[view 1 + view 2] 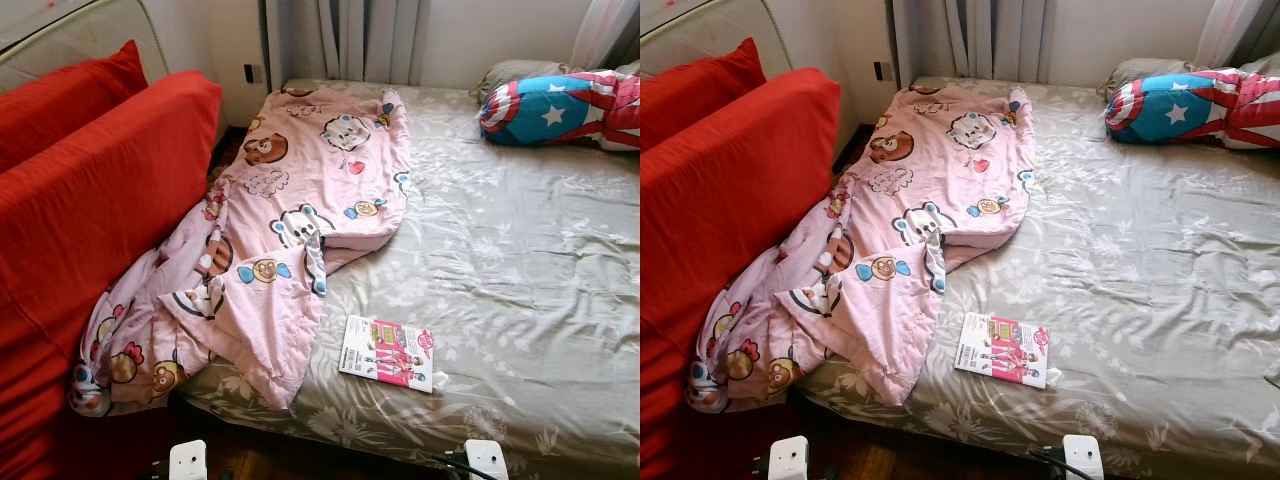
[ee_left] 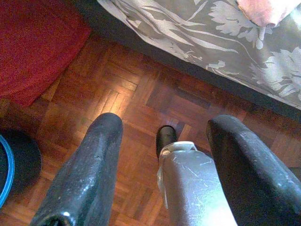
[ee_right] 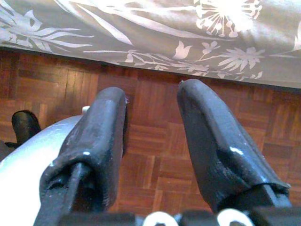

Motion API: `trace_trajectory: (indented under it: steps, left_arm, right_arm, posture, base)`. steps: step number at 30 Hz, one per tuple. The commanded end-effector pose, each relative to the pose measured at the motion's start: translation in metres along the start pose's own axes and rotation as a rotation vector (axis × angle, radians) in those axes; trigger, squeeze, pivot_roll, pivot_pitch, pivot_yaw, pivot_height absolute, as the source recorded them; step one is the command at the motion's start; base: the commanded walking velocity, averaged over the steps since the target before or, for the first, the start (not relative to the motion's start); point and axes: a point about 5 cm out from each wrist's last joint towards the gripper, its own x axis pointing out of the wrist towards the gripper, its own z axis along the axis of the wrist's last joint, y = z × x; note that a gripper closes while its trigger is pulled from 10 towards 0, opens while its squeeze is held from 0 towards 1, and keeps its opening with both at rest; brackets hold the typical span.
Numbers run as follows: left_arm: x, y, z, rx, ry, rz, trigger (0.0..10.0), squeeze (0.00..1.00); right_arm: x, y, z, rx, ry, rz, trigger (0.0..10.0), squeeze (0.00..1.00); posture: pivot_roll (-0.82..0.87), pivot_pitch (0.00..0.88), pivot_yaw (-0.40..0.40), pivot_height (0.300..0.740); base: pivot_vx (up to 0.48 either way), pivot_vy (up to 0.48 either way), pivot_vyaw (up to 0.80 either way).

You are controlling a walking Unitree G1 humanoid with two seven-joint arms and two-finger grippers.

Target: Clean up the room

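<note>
A rumpled pink blanket (image 1: 300, 210) with cartoon animals lies along the left side of the bed (image 1: 520, 260) and spills over its near corner toward the floor. A pink and white magazine (image 1: 388, 352) lies flat on the grey floral sheet near the front edge. A star-and-shield pillow (image 1: 560, 105) rests at the far right. Both arms hang low beside the bed. My left gripper (image 2: 167, 122) is open over the parquet floor (image 2: 122, 94), holding nothing. My right gripper (image 3: 153, 89) is open too, just off the hanging sheet (image 3: 155, 33).
A red sofa (image 1: 80, 220) with a red cushion (image 1: 70, 90) stands tight against the bed's left side. Curtains (image 1: 350, 40) and a wall close off the far end. A dark round object with a blue rim (image 2: 14, 165) sits on the floor by my left hand.
</note>
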Motion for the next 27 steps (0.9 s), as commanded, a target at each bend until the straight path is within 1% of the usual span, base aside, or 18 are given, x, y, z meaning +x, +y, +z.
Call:
trace_trajectory:
  steps: [1,3,4,5,7,8,9,13,14,15,18,27]
  left_arm:
    - [0.024,-0.047,0.09,0.103,0.016,-0.201,10.0,0.0]
    - [0.024,-0.047,0.091,0.11,0.016,-0.204,10.0,0.0]
    - [0.024,-0.048,0.091,0.099,0.015,-0.197,10.0,0.0]
    - [0.024,-0.049,0.092,0.076,0.013,-0.189,10.0,0.0]
    - [0.024,-0.05,0.093,0.063,0.012,-0.19,10.0,0.0]
    - [0.025,-0.05,0.096,0.074,0.008,-0.19,10.0,0.0]
    - [0.025,-0.051,0.099,0.066,-0.005,-0.18,10.0,0.0]
    - [0.025,-0.051,0.101,0.017,-0.009,-0.148,10.0,0.0]
    - [0.025,-0.051,0.102,0.01,-0.009,-0.143,10.0,0.0]
    - [0.025,-0.051,0.102,0.009,-0.009,-0.142,10.0,0.0]
    - [0.025,-0.052,0.103,0.015,-0.007,-0.141,10.0,0.0]
    - [0.025,-0.052,0.104,0.003,-0.01,-0.137,10.0,0.0]
  right_arm:
    - [0.011,-0.006,0.055,0.046,-0.077,0.125,10.0,0.0]
    - [0.011,-0.008,0.055,0.103,-0.084,0.087,10.0,0.0]
    - [0.011,-0.009,0.054,0.165,-0.088,0.062,10.0,0.0]
    - [0.011,-0.01,0.054,0.25,-0.096,0.047,10.0,0.0]
    - [0.011,-0.009,0.056,0.285,-0.105,0.056,10.0,0.0]
    - [0.012,-0.009,0.058,0.302,-0.114,0.064,10.0,0.0]
    - [0.012,-0.009,0.061,0.294,-0.12,0.074,10.0,0.0]
    - [0.012,-0.01,0.063,0.283,-0.112,0.077,10.0,0.0]
    - [0.012,-0.011,0.063,0.25,-0.102,0.061,10.0,0.0]
    - [0.012,-0.012,0.064,0.242,-0.1,0.056,10.0,0.0]
    - [0.013,-0.013,0.063,0.286,-0.096,0.029,10.0,0.0]
    - [0.013,-0.014,0.063,0.271,-0.087,0.029,10.0,0.0]
  posture:
    - [-0.13,0.0,0.035,0.74]
    - [-0.13,0.0,0.033,0.74]
    - [-0.13,0.0,0.025,0.74]
    - [-0.12,0.0,0.013,0.74]
    - [-0.12,0.0,0.01,0.74]
    - [-0.11,0.0,0.001,0.74]
    - [-0.11,0.0,-0.002,0.74]
    - [-0.1,0.0,-0.007,0.74]
    - [-0.1,0.0,-0.006,0.74]
    - [-0.1,0.0,-0.006,0.74]
    - [-0.1,0.0,-0.009,0.74]
    - [-0.1,0.0,-0.009,0.74]
  base:
    - [0.0,0.0,0.0]
    - [0.0,0.0,0.0]
    - [0.0,0.0,0.0]
    - [0.0,0.0,0.0]
    - [0.0,0.0,0.0]
    - [0.0,0.0,0.0]
    - [0.0,0.0,0.0]
    - [0.0,0.0,0.0]
    - [0.0,0.0,0.0]
    - [0.0,0.0,0.0]
    - [0.0,0.0,0.0]
    - [0.0,0.0,0.0]
